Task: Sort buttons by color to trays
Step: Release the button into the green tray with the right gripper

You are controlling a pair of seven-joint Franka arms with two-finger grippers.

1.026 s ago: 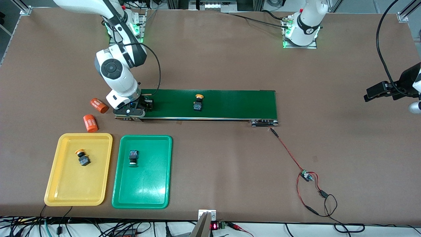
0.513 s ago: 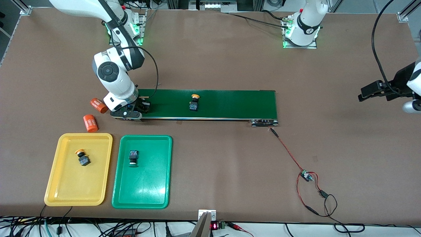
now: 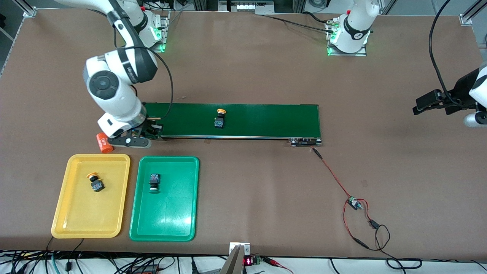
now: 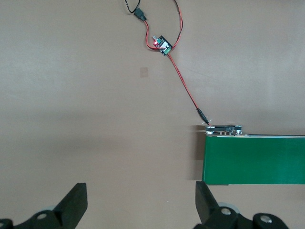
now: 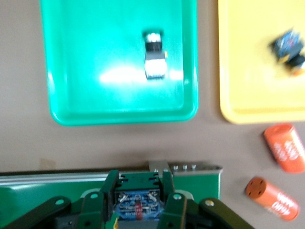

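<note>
Cylinder [image 3: 103, 142] print unreadable | right gripper [image 5: 138, 204] clamps blue-black button [image 5: 137, 205] over belt [image 3: 243, 120] end | left gripper [image 4: 138, 202] spread, waiting over bare table [image 3: 266, 68]

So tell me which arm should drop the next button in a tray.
Right. The right gripper is shut on a button at the belt end beside both trays; the left gripper hangs open off the other end.

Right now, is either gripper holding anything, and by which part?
The right gripper holds a button by the sides of its blue body, over the belt's end. The left gripper is open, empty.
</note>
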